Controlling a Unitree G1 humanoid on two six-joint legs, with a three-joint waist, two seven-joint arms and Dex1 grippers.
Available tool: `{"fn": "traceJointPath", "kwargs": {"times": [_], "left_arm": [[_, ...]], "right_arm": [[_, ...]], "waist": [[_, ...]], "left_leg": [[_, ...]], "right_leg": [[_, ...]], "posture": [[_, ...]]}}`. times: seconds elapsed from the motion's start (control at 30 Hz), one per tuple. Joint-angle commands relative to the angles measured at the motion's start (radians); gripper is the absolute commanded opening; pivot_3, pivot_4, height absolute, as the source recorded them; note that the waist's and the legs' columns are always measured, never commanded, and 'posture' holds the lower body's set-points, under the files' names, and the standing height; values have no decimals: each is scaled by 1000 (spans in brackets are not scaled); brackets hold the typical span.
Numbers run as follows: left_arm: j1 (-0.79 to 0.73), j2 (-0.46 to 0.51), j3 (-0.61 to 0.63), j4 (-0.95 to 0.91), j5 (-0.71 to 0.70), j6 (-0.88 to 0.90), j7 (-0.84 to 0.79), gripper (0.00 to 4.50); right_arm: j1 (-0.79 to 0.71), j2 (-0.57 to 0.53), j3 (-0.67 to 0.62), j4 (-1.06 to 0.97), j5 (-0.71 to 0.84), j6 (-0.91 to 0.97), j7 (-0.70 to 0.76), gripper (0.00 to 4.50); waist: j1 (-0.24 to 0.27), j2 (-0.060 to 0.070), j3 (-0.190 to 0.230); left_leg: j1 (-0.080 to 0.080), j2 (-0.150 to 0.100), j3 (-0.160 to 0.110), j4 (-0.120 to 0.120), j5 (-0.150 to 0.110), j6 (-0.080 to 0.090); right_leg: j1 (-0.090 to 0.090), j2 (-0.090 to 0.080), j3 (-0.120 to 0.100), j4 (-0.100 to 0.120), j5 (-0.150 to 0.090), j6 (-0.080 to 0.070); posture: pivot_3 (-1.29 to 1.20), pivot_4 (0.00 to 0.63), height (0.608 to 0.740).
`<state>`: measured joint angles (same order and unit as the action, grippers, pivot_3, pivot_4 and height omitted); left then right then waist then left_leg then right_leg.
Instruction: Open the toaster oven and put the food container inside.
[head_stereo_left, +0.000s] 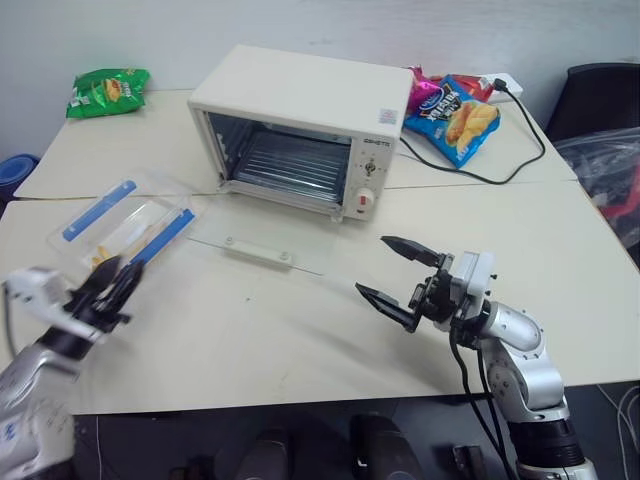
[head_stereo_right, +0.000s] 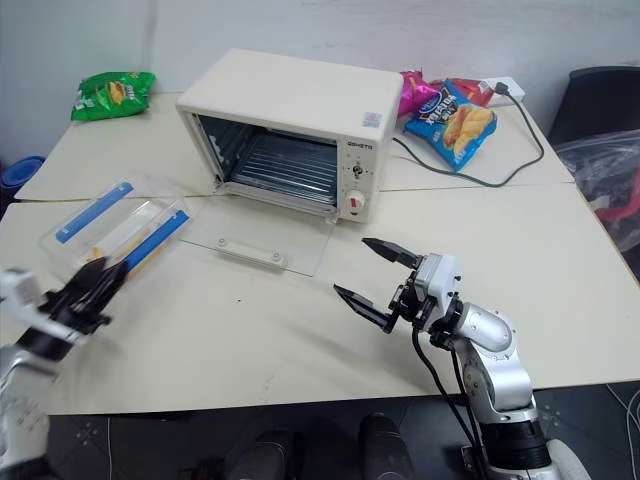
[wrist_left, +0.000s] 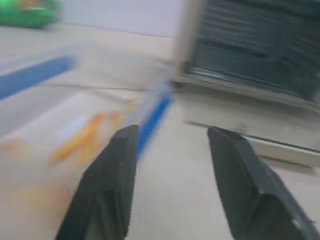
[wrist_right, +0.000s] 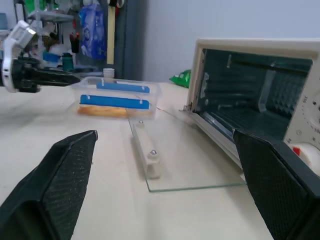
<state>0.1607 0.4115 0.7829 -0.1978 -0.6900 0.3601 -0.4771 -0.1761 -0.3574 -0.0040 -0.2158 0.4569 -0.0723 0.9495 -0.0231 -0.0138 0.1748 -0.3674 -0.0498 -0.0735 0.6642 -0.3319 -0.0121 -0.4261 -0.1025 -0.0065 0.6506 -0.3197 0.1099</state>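
Note:
The cream-white toaster oven (head_stereo_left: 300, 100) stands at the back of the table with its glass door (head_stereo_left: 265, 245) folded down flat and the wire rack showing inside. Left of the door lies the food container (head_stereo_left: 125, 225), a clear box with two blue clips and yellow pieces inside. My left gripper (head_stereo_left: 118, 275) hovers just short of the container's near end; in the left wrist view its fingers (wrist_left: 107, 175) stand apart with nothing between them. My right gripper (head_stereo_left: 372, 264) is open wide, right of the door and in front of the oven, pointing left across the table.
A green snack bag (head_stereo_left: 108, 90) lies at the back left. Blue and pink snack bags (head_stereo_left: 455, 118) sit right of the oven, with a black cable (head_stereo_left: 500, 165) trailing past them. A dark chair (head_stereo_left: 605, 95) stands beyond the table's right edge.

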Motion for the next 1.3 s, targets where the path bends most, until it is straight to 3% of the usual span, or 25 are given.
{"fn": "traceJointPath", "kwargs": {"times": [0.03, 0.13, 0.27, 0.43, 0.6, 0.7, 0.83, 0.93, 1.07, 1.17, 1.3], "left_arm": [[67, -26, 143, -19, -82, 20, 114, 3537], [93, -40, 207, 13, -130, 31, 173, 4486], [42, 19, 189, 10, -141, 81, 253, 4486], [-177, 225, 121, 76, -259, 407, 444, 4486], [-407, 399, 49, 302, -168, 599, 596, 4486], [-520, 487, -73, 416, -122, 743, 586, 4486], [-662, 522, -164, 576, -41, 813, 586, 4486], [-722, 512, -217, 670, 10, 804, 539, 3894], [-738, 540, -249, 741, 88, 751, 486, 2668], [-751, 556, -243, 758, 117, 741, 458, 1690], [-783, 578, -211, 795, 132, 688, 408, 866]], "right_arm": [[-19, 15, 7, -22, 22, -44, 14, 4500], [-24, 23, 13, -29, 21, -60, 17, 4500], [-12, 9, 39, -37, 12, -101, 55, 4500], [-15, -5, 47, -42, 11, -99, 60, 4500], [-18, -19, 53, -35, 8, -88, 63, 4500], [-37, -14, 55, -23, 4, -86, 48, 4500], [-69, -1, 51, -7, -7, -92, 18, 4500], [-85, 6, 57, 12, -18, -99, 6, 4500], [-91, 5, 57, 8, -20, -100, 2, 4500], [-87, -7, 64, -18, -4, -94, 26, 4500], [-86, 1, 87, -67, 14, -101, 49, 4500]], "waist": [[12, 0, 0], [27, 0, 0], [44, 0, 0], [49, -2, -1], [23, 0, -1], [9, 0, 0], [-4, 0, 0], [-4, 0, 0], [-5, 0, 0], [-4, 0, 0], [-2, 0, 0]], "left_leg": [[0, 0, -1, 1, 0, 0], [1, 0, -1, 1, 0, 0], [8, 1, -3, 1, -1, 2], [13, 2, -8, 0, -4, 1], [13, 2, -6, -3, -4, 0], [14, 0, -13, -5, -6, -2], [14, -3, -16, -4, -6, -2], [13, -3, -16, -4, -6, -2], [13, -4, -18, -4, -6, -2], [13, -5, -18, -4, -6, -2], [13, -5, -18, -4, -6, -2]], "right_leg": [[1, 0, -1, 0, 0, 0], [3, 1, -1, -3, 2, -2], [13, 2, -2, -9, 3, -2], [21, 5, -5, -13, 4, -3], [15, 7, -2, -11, 4, -3], [11, 11, -1, -7, 4, -3], [11, 10, 1, -7, 4, -3], [10, 10, 1, -7, 4, -3], [9, 10, 1, -6, 4, -3], [8, 10, 4, -7, 4, -3], [8, 9, 7, -7, 4, -3]], "posture": [[0, 150, 740], [0, 150, 740], [0, 150, 740], [0, 150, 740], [0, 150, 740], [0, 150, 740], [0, 150, 740], [0, 150, 740], [0, 150, 740], [0, 150, 740], [0, 150, 740]]}}
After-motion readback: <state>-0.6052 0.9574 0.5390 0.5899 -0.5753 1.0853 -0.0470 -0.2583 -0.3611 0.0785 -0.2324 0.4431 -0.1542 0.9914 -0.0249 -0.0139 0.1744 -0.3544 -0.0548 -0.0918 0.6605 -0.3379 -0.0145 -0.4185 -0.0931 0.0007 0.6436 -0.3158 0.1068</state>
